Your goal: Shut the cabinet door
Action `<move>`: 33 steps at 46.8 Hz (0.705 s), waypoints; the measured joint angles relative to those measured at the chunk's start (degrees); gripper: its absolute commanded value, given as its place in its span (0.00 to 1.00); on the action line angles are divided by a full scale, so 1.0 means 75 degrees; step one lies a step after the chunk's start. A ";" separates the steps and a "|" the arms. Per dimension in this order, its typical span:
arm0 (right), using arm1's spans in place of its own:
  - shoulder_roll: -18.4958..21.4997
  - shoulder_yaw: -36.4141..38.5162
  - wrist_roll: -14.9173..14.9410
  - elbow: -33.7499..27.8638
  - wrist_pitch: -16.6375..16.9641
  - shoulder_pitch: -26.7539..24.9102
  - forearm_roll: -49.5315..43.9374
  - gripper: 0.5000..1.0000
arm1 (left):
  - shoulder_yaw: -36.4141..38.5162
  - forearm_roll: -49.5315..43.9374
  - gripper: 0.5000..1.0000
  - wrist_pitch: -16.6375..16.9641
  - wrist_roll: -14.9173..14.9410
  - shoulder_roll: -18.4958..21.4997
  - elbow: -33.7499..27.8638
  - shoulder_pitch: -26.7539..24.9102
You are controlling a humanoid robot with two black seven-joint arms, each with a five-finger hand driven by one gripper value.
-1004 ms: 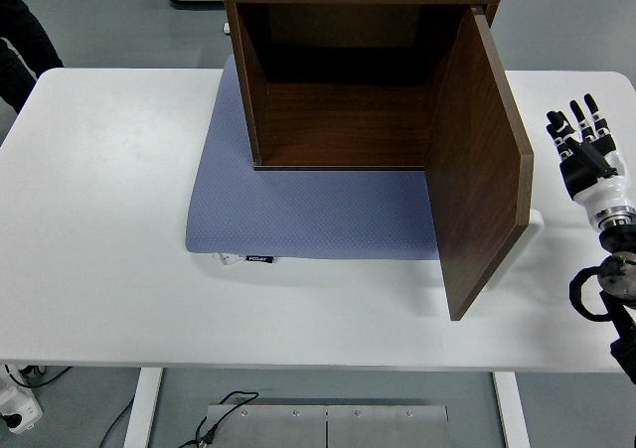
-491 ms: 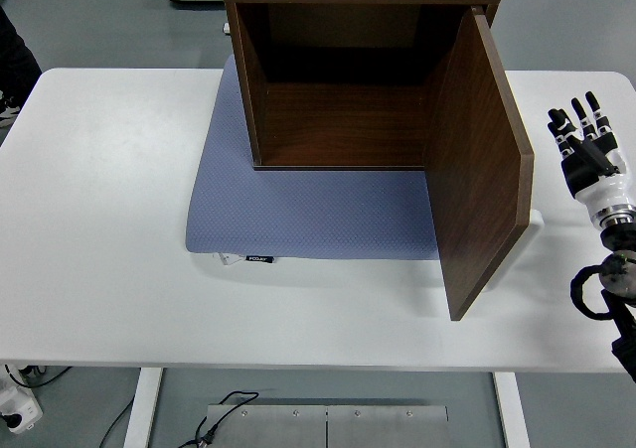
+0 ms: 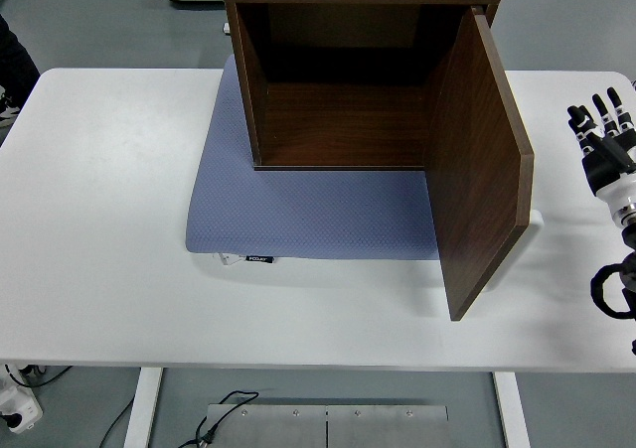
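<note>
My right hand (image 3: pixel 608 150) comes in from the right edge and hangs above the white counter (image 3: pixel 99 229), well to the right of the cabinet door (image 3: pixel 477 170). Its fingers (image 3: pixel 599 116) are stretched out straight and a little apart, pointing away from me, and they hold nothing. The hand touches neither the door nor the counter as far as I can tell.

The wooden cabinet (image 3: pixel 363 66) stands at the far middle of the counter, its front facing me and its inside dark and bare. It sits on the rear part of a blue-grey mat (image 3: pixel 308 215), which spreads out toward me in front of it. The door is hinged on the cabinet's right side and stands wide open, swung out toward the near edge of the counter, so that its inner face looks left over the mat. Its lower near corner reaches past the mat's front edge onto bare white counter. A small white handle (image 3: pixel 536 216) shows on its outer side, between the door and my hand.
</note>
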 measured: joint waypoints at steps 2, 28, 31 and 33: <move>-0.0035 0.0001 0.0000 0.0000 0.0002 -0.0005 0.0000 1.00 | 0.0001 0.0000 1.00 0.0000 0.0000 0.0000 0.0000 0.0000; -0.0323 0.0013 0.0000 0.0006 0.0017 -0.0067 0.0001 1.00 | 0.0005 0.0000 1.00 0.0000 -0.0001 0.0000 0.0000 0.0000; -0.0321 0.0013 0.0000 0.0009 0.0025 -0.0134 0.0001 1.00 | 0.0003 0.0000 1.00 0.0000 -0.0004 0.0000 0.0001 0.0000; -0.0323 0.0012 0.0000 0.0009 0.0038 -0.0152 0.0001 1.00 | 0.0004 0.0000 1.00 0.0000 -0.0004 0.0000 0.0001 0.0000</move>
